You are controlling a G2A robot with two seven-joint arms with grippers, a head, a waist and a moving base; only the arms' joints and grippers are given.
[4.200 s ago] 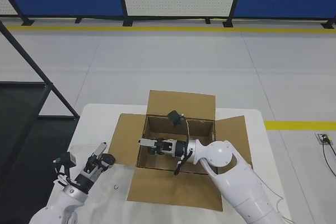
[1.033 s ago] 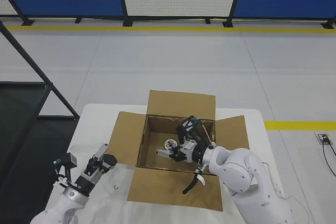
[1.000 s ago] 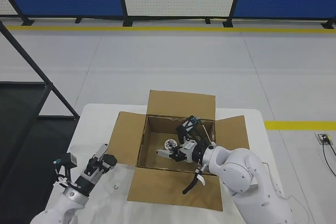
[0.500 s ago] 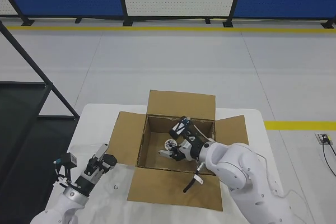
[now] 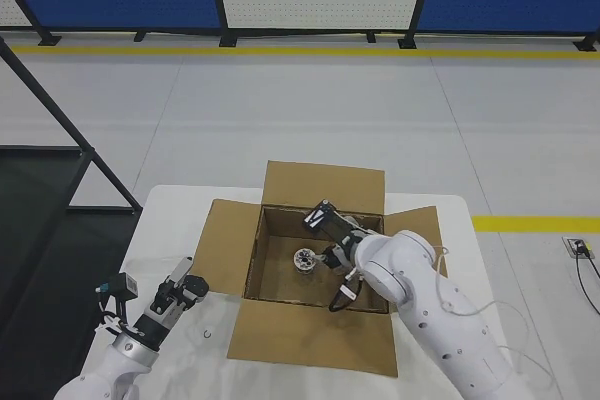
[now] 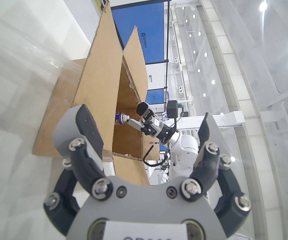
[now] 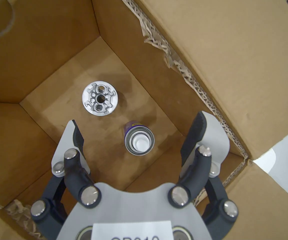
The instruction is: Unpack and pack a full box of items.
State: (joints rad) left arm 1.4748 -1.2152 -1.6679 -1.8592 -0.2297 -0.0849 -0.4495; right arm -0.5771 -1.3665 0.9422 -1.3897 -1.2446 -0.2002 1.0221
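The right gripper (image 7: 136, 121) hangs inside the open brown cardboard box (image 7: 46, 38), fingers spread wide and holding nothing. Directly beneath the gap between them stands a small spray can with a blue-purple body, silver rim and white nozzle (image 7: 139, 143), upright on the box floor. Its long axis runs along the gripper's own line of approach, so the coming move looks like a straight descent, then a squeeze across the can's round body. A round silver metal disc with cut-out holes (image 7: 100, 98) lies flat on the floor near the can but apart from it, outside the span of the fingers; that makes 2 items on the box floor.

The right arm is plainly the nearer one. The left gripper (image 5: 187, 277) is also spread and empty, over the white table (image 5: 180, 215) outside the box, well apart from the can, with a folded-out flap between.

The can is seen end-on, so little of its wall is visible and the height gap to the fingertips is hard to judge. In the top view the right wrist covers the floor where the can stands
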